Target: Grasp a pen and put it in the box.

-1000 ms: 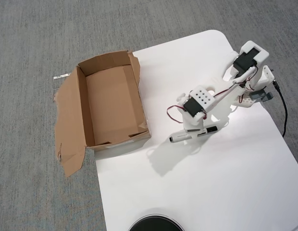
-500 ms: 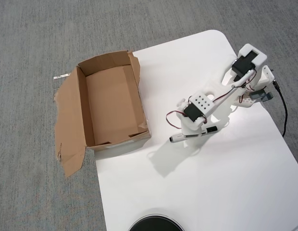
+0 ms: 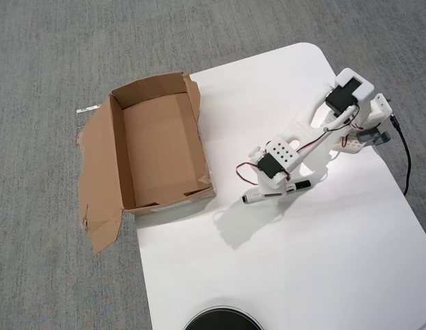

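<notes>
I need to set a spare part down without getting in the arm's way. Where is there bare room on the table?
The widest bare patch on the table runs from below the pen to the dark round object at the bottom edge. Another lies between the box and the top edge. It is crowded around the hand over the pen and the arm's base at the right.

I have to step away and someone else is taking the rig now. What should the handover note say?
End effector: down over the pen's middle; open or shut cannot be told from overhead.
Pen: lying on the white table, right of the box in the overhead view, black cap pointing away from it.
Box: open, empty.
Done: approach.
Left: confirm grasp, lift, carry to box, release.
</notes>
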You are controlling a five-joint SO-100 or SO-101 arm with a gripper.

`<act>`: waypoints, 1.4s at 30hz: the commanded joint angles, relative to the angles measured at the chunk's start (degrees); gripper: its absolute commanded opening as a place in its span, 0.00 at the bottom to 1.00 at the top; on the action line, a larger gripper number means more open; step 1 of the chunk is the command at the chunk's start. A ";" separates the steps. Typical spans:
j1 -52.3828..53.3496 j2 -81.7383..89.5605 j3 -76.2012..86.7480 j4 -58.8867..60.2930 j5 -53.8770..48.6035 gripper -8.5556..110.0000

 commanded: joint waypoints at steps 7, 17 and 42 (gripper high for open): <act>-0.40 -0.35 -0.48 -0.26 0.31 0.23; -0.40 -2.02 -0.92 -0.26 0.40 0.23; -0.40 -2.02 -0.66 -0.26 0.40 0.07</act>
